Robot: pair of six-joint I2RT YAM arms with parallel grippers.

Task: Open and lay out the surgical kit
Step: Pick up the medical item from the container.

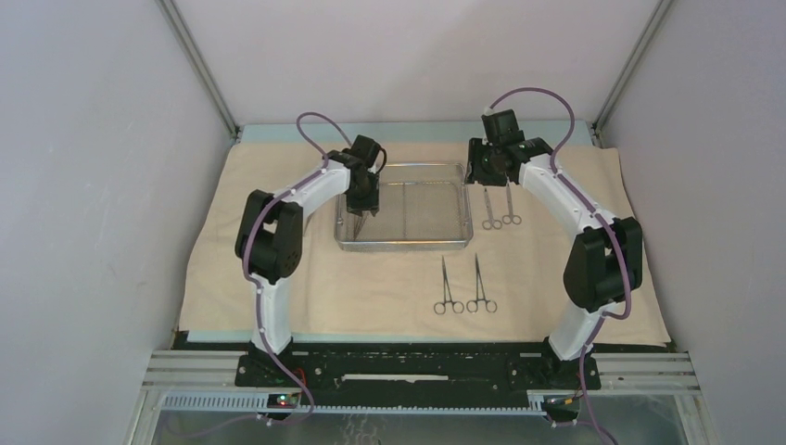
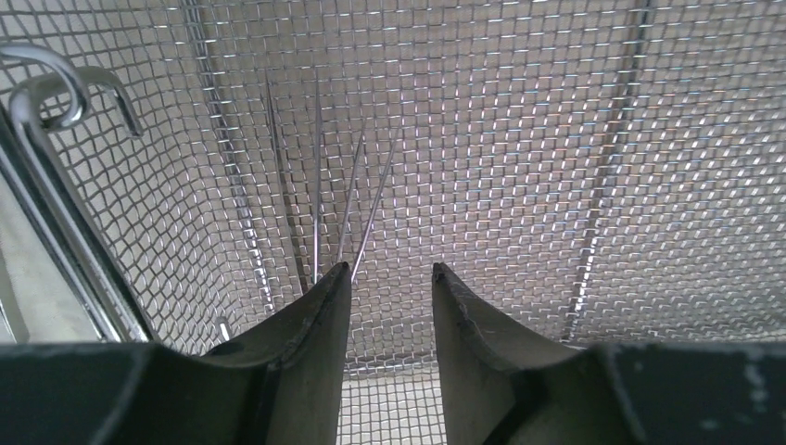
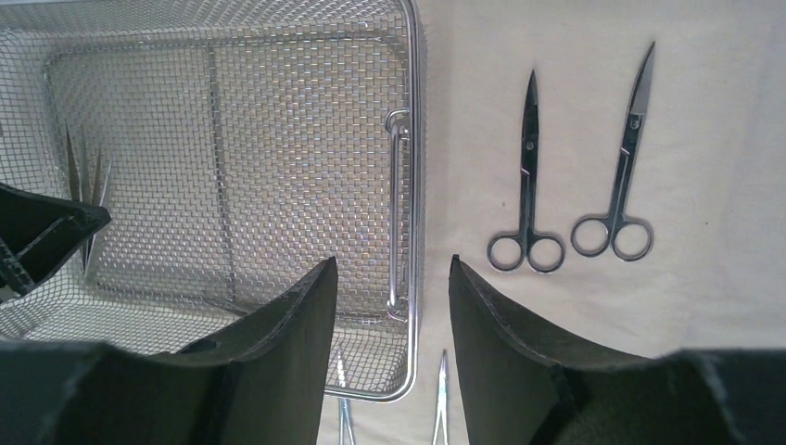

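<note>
– Left hand (image 2: 389, 278) is down inside the tray (image 1: 404, 244), right? what's it doing in there

– yep, it's low over the mesh near the tray's left end. Its fingers (image 2: 306, 343) stand apart with bare mesh showing in the gap, so it's open and not clamped on anything. The tweezers (image 2: 317, 185) lie on the mesh right ahead of it, thin prongs fanned out. Their near ends run up to the tip of the finger on the left of the wrist view. can't tell if that finger actually touches them.

– and the other one?

– right hand (image 3: 394, 269) is open too, nothing between its two fingers (image 3: 278, 352). It hangs above the tray's right end, pretty much over the wire handle (image 3: 399, 213) on that short side.

– where's the rest of the kit

– tray sits on the big beige cloth (image 1: 278, 269), which is spread out flat, a bit toward the far side and roughly centred between the arms. Two scissors (image 3: 526, 185) lie side by side on the cloth just right of the tray, tips pointing away from the arm bases, rings toward them. Two forceps (image 1: 446, 286) lie side by side on the cloth in front of the tray, apart from it, rings nearest the bases.
</note>
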